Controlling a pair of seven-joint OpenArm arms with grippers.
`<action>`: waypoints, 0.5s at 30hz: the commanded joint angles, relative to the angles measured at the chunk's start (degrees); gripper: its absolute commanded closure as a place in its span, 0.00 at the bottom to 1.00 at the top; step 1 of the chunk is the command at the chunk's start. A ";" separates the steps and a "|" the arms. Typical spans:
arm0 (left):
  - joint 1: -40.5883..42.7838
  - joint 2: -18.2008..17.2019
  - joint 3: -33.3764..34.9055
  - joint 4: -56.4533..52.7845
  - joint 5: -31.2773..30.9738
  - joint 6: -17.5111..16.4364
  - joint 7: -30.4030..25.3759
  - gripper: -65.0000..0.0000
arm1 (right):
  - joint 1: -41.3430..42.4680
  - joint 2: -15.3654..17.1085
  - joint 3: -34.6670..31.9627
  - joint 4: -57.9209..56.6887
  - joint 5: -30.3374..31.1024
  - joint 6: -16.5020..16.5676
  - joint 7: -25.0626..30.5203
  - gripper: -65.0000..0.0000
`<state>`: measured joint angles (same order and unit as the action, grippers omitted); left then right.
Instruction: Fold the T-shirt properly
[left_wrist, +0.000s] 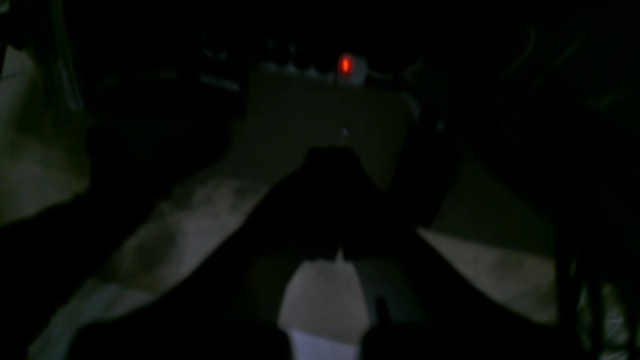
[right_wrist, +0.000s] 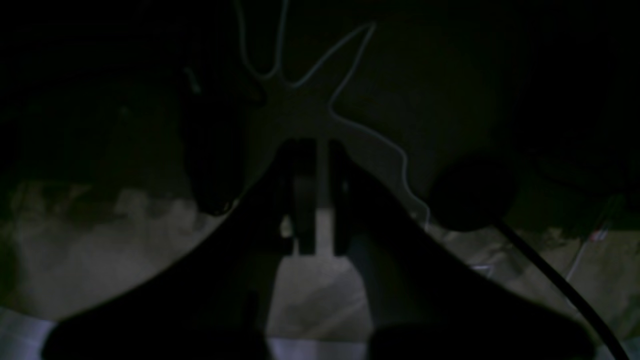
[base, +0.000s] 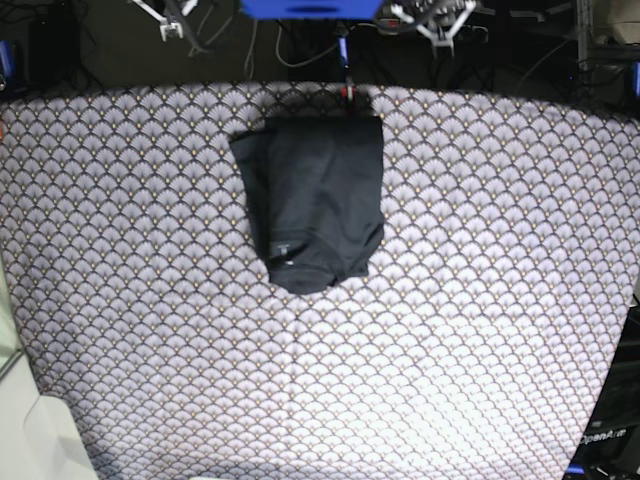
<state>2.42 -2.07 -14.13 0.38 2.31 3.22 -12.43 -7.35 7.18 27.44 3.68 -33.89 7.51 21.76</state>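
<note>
1. Seen from the overhead base view, the nearest part of the scene was a wide stretch of tablecloth (base: 420, 330), white and grey with a repeating scallop pattern, covering the whole table.
2. Farther back, just left of centre and close to the far edge, lay the T-shirt (base: 315, 200). It was plain and very dark, folded into a compact, roughly rectangular bundle, with a rounded end toward the near side and a small pale label showing near that end.
3. Nothing touched the T-shirt; both arms were well apart from it.
4. At the far edge, beyond the cloth, white arm parts, a blue bar and loose cables showed against a dark floor.
5. The left wrist view was very dark and blurred. The left gripper (left_wrist: 334, 155) appeared only as a black silhouette tapering to a single tip, with its jaws closed together and nothing between them.
6. Beyond that tip, a small red light (left_wrist: 345, 65) glowed in the distance.
7. The right wrist view was equally dim. The right gripper (right_wrist: 315, 195) showed two dark fingers standing upright with a narrow slit between them, nearly closed and holding nothing.
8. Past those fingers, a thin pale cable (right_wrist: 350, 115) wound across the dark ground.
</note>
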 joint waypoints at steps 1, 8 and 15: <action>1.06 0.00 0.11 -0.38 -0.15 0.25 1.13 1.00 | -0.51 0.07 0.29 -0.03 0.17 -1.84 0.44 0.95; 0.88 0.44 0.02 -0.38 1.52 0.25 1.30 1.00 | 0.63 -0.81 -0.14 -0.12 0.17 -7.90 0.00 0.95; 0.97 0.53 0.02 -0.38 1.96 0.25 1.13 1.00 | 0.19 0.34 -0.23 -0.21 0.17 -7.99 0.00 0.95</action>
<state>2.98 -1.34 -14.13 0.08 4.27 3.25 -11.31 -6.74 7.42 27.20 3.55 -33.87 -0.01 21.32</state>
